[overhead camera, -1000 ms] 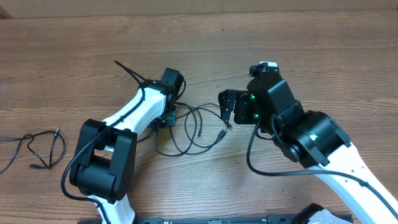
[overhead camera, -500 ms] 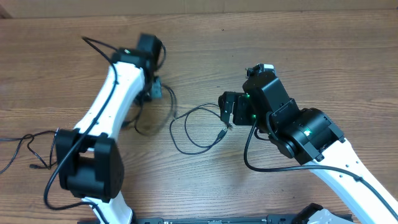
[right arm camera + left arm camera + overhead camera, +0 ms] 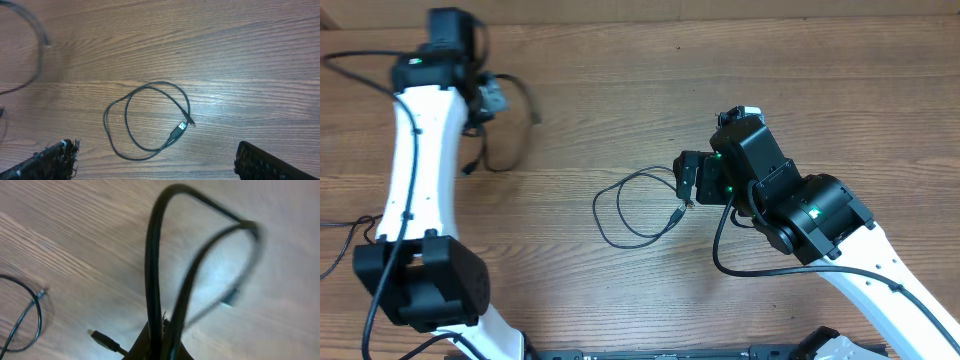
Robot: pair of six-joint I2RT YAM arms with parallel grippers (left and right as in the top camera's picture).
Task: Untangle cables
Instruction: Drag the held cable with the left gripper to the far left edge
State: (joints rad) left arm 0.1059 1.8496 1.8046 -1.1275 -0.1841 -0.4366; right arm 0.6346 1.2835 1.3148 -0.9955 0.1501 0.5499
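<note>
Pinching one cable (image 3: 509, 128) tight with the left fingers (image 3: 494, 96), up at the far-left corner of the table (image 3: 640, 60), loop spilling out of the pinch. Holding the right fingers (image 3: 52, 160) spread wide over a second cable (image 3: 150, 120), coiled flat between the two tips, touching neither. Off by the left edge, well apart, a third cable (image 3: 380, 242).

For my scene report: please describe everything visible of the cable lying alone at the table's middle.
The cable is thin, black and flexible. It lies flat on the wooden table in a loose coil. One end carries a plug with a silver tip; the smaller end rests beside it. Only the table touches it; the open right gripper hovers above.
</note>
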